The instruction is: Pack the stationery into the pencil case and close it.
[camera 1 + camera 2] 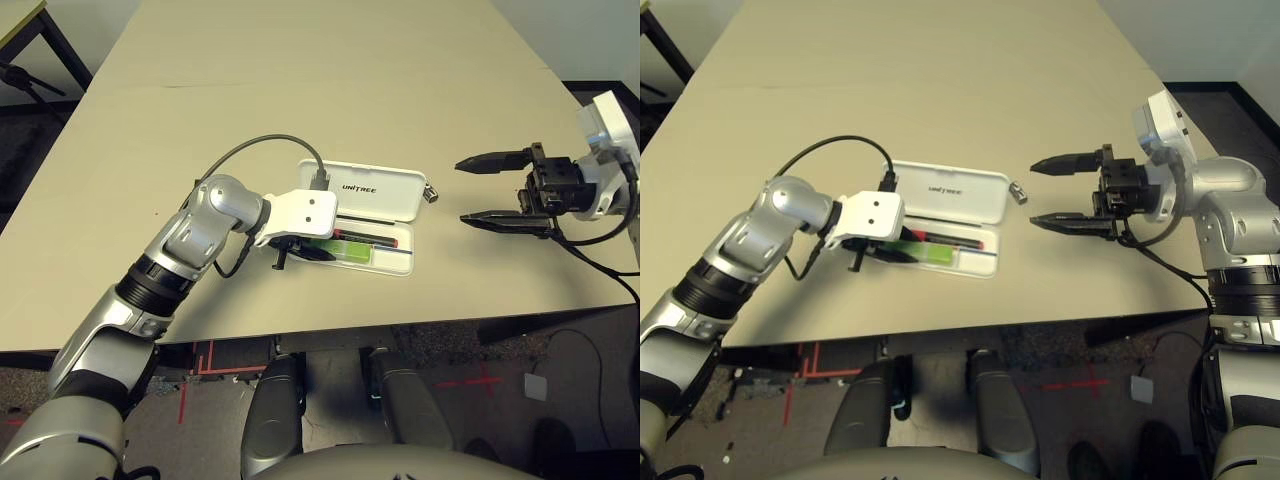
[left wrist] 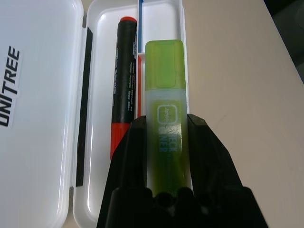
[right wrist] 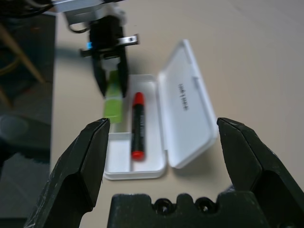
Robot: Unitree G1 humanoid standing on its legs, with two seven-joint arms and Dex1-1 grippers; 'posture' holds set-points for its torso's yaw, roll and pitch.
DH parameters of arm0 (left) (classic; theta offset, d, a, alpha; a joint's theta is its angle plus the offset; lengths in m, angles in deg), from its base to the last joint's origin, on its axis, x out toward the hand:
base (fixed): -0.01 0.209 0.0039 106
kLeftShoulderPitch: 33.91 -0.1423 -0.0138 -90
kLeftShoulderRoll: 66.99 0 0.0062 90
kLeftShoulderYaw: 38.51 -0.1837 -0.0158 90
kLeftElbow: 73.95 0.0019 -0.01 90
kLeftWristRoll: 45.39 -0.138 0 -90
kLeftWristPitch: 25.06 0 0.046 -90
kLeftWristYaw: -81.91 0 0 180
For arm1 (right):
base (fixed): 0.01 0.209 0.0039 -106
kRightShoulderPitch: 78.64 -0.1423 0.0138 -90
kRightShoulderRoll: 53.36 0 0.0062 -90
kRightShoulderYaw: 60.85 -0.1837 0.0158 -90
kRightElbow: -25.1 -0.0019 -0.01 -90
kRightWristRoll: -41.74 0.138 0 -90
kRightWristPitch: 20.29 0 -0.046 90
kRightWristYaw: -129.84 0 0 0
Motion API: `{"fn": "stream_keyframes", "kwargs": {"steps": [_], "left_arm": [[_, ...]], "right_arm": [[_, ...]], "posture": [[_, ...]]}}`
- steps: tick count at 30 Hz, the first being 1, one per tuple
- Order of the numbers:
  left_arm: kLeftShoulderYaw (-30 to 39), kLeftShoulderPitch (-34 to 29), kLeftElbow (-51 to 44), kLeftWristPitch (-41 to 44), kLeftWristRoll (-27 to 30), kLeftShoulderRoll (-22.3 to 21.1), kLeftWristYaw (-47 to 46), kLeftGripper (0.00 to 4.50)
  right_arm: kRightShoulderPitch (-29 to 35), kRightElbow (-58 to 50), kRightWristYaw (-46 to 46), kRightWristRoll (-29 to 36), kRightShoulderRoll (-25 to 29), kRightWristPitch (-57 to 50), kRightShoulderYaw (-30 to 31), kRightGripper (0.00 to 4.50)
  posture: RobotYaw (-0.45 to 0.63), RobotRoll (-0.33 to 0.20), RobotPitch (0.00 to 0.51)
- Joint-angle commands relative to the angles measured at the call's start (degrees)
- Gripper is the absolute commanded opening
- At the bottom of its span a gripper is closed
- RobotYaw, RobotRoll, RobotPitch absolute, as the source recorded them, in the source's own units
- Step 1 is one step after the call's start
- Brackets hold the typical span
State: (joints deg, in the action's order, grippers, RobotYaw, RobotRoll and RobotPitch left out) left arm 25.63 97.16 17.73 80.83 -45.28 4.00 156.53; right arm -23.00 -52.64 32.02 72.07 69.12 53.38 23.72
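- Green highlighter (image 2: 165, 118) lying lengthwise in open pencil case (image 1: 395, 262), cap toward 3 o'clock.
- Left gripper (image 2: 166, 142) pinching highlighter; right gripper (image 1: 497, 190) spread wide, empty.

Robotics lab, bare beige table (image 1: 330, 90), red tape crosses (image 1: 485, 380) on speckled floor, loose cables (image 1: 590, 370)

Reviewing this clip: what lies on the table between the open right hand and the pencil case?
A tiny silver-and-black piece lies by the corner of the pencil case lid; otherwise bare table up to the right hand, in the left eye view.
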Motion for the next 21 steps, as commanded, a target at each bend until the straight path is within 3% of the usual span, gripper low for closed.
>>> {"fn": "stream_keyframes", "kwargs": {"steps": [1, 6, 14, 21], "left_arm": [[-0.7, 0.5, 1.2, -1.6, -1.1, 0.3, 0.1, 2.51], [0.7, 0.0, 0.4, -2.5, 0.2, -0.4, 1.0, 4.46], [6.6, -0.8, -3.2, 0.9, 5.1, -3.1, 1.3, 4.46], [12.5, -4.2, -8.9, 4.9, 9.9, -7.0, 1.1, 4.46]], "right_arm": [[0.2, -1.6, -4.7, -0.8, 1.7, -4.1, -1.7, 4.5], [-1.5, -0.6, -16.7, -5.7, 4.0, -12.3, -0.8, 4.5], [-6.4, 3.1, -26.2, -11.7, 2.7, -22.5, 2.6, 4.5], [-10.4, 4.9, -33.7, -14.5, -3.7, -30.7, 5.6, 4.5]], "posture": [[-0.11, 0.0, 0.191], [-0.1, 0.0, 0.194], [-0.08, 0.0, 0.196], [-0.03, 0.0, 0.2]]}}
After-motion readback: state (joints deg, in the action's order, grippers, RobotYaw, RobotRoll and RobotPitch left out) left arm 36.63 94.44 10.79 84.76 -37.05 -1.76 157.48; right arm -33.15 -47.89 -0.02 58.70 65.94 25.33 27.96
